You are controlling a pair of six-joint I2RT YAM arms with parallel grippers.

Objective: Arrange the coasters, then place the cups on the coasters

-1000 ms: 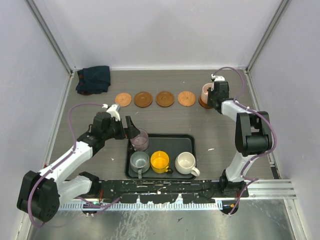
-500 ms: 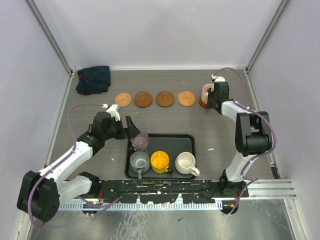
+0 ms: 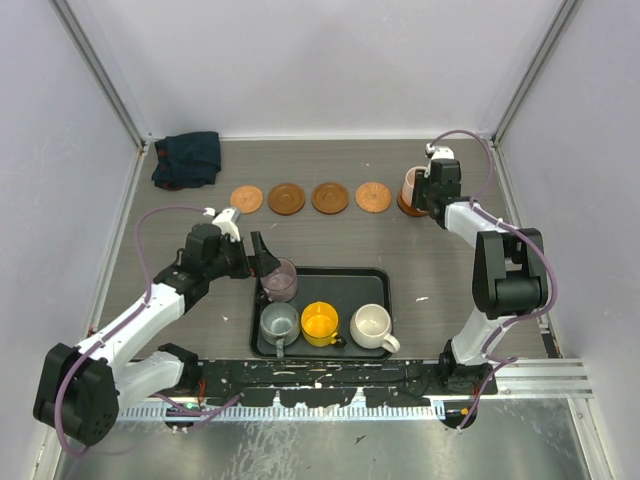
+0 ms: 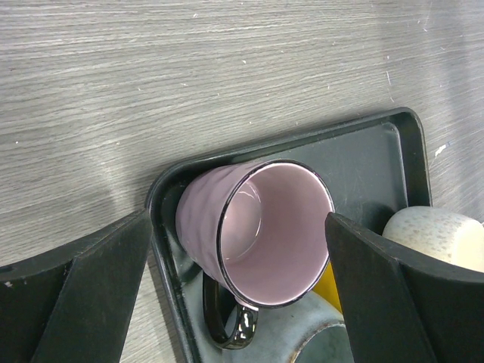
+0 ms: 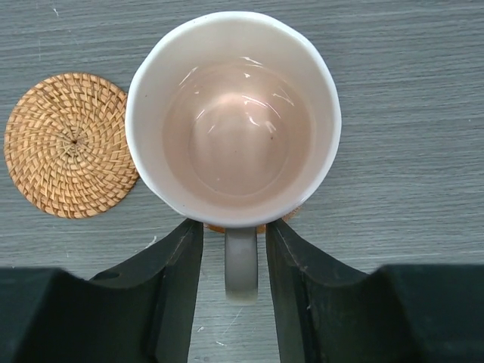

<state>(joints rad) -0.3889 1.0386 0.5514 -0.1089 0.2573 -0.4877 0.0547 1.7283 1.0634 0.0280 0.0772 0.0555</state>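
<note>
The tray (image 3: 350, 285) holds the purple cup (image 4: 253, 227) in its far-left corner, with the grey-green cup (image 3: 279, 323), yellow cup (image 3: 320, 323) and cream cup (image 3: 371, 325) along its near edge. The pink cup (image 5: 234, 121) stands on the rightmost coaster (image 3: 404, 209) of the bench's far row, beside four bare coasters (image 3: 287, 198). The left jaws gape wide astride the purple cup, touching nothing. The right jaws stand partly open, flanking the pink cup's handle with a slim gap each side.

Plain pale walls (image 3: 320, 60) enclose a grey wood-grain tabletop (image 3: 330, 240) on three sides; slanted aluminium posts (image 3: 99, 70) mark the far corners, a brushed metal sheet (image 3: 320, 450) lies nearest, and the light is even
</note>
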